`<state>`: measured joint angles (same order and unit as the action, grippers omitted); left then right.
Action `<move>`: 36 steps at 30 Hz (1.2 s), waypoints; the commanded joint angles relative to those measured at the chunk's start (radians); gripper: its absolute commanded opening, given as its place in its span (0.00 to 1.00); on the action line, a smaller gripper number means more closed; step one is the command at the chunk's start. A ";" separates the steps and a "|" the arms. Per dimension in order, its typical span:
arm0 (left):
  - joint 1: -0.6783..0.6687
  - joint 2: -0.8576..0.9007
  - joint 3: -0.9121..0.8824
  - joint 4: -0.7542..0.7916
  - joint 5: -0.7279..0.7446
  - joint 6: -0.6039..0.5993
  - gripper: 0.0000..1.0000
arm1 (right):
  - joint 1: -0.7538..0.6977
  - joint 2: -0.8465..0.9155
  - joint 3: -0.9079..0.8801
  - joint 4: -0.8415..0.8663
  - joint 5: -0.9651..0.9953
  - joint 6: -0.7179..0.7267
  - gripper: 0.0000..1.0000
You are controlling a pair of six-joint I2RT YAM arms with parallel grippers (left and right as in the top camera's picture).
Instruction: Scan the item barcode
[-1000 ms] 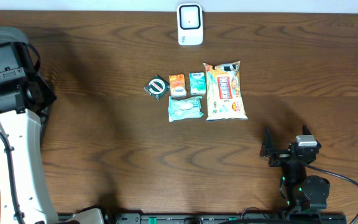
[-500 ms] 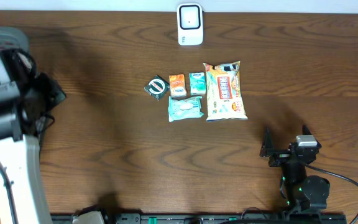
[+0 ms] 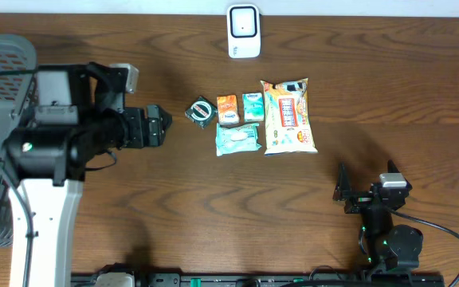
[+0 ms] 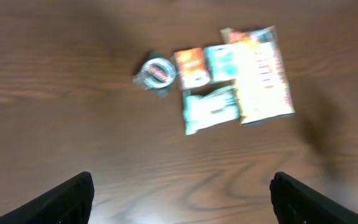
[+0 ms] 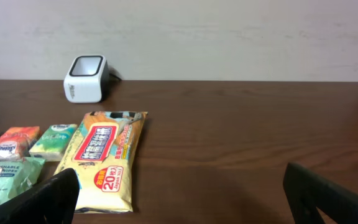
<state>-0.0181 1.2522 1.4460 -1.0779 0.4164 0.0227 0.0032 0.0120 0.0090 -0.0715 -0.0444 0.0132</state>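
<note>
The left arm point(image 3: 42, 227) has a long white link, black joint housings, a grey top plate and a small green light point(image 3: 26, 147), with black cables looping off it. The left gripper point(image 3: 159, 126) is black. The right arm point(image 3: 389, 235) is black, with a pale block point(image 3: 392, 184), green lights and a thin black cable point(image 3: 449, 236).

Mock shop checkout: scanner point(image 3: 244, 30), packets point(image 3: 289, 116)

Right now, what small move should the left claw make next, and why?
Probably ease forward and down over the square packet with the round logo. The left claw is open and empty, and that packet lies nearest its tips, at the near end of the group of items.
</note>
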 commanded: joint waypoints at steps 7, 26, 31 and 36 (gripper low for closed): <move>-0.026 0.117 -0.005 -0.006 -0.209 -0.046 0.98 | 0.004 -0.005 -0.003 -0.003 0.008 -0.010 0.99; -0.026 0.179 -0.005 -0.006 -0.208 -0.046 0.98 | 0.004 -0.005 -0.003 0.002 -0.034 0.118 0.99; -0.026 0.179 -0.005 -0.006 -0.208 -0.046 0.98 | 0.004 -0.005 -0.003 0.001 -0.033 0.181 0.99; -0.026 0.179 -0.005 -0.006 -0.208 -0.046 0.98 | 0.004 -0.005 -0.003 0.038 -0.174 0.354 0.99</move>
<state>-0.0414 1.4281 1.4460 -1.0779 0.2253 -0.0227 0.0032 0.0120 0.0082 -0.0452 -0.0971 0.2104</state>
